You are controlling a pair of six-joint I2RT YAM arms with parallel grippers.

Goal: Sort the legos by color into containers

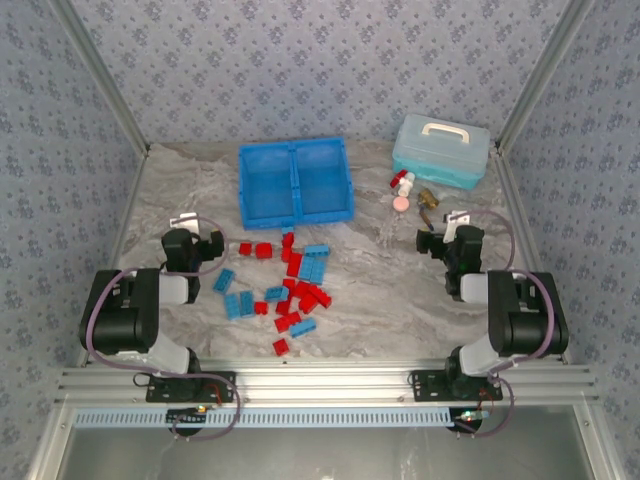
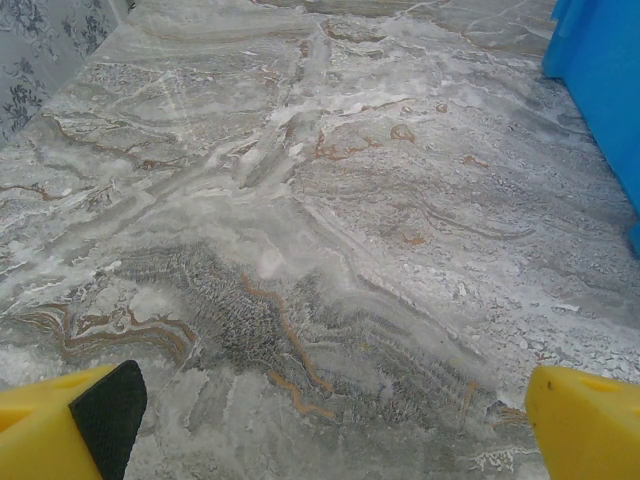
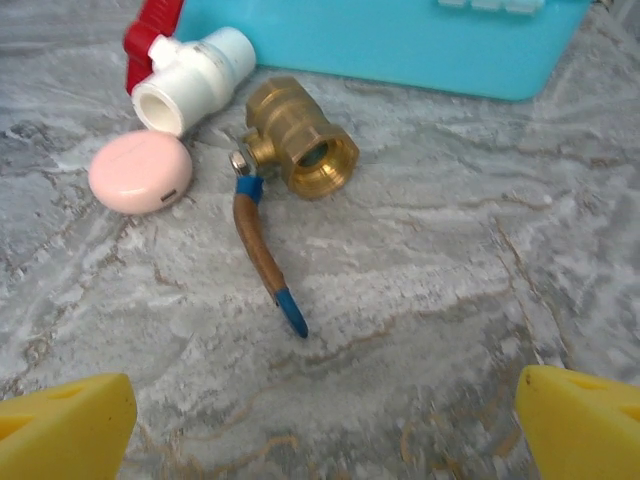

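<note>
Red and light blue legos (image 1: 291,286) lie scattered on the marble table, in front of the bright blue two-compartment tray (image 1: 294,181), whose containers look empty. My left gripper (image 1: 190,240) rests left of the pile, open, with bare marble between its yellow fingers (image 2: 60,430); the tray's wall (image 2: 600,90) shows at the right of the left wrist view. My right gripper (image 1: 452,238) sits to the right of the pile, open, nothing between its fingertips (image 3: 60,425).
A pale blue lidded case (image 1: 441,150) with a white handle stands at the back right. In front of it lie a white-and-red valve (image 3: 190,75), a pink disc (image 3: 140,172) and a brass valve (image 3: 300,148) with a blue-tipped handle.
</note>
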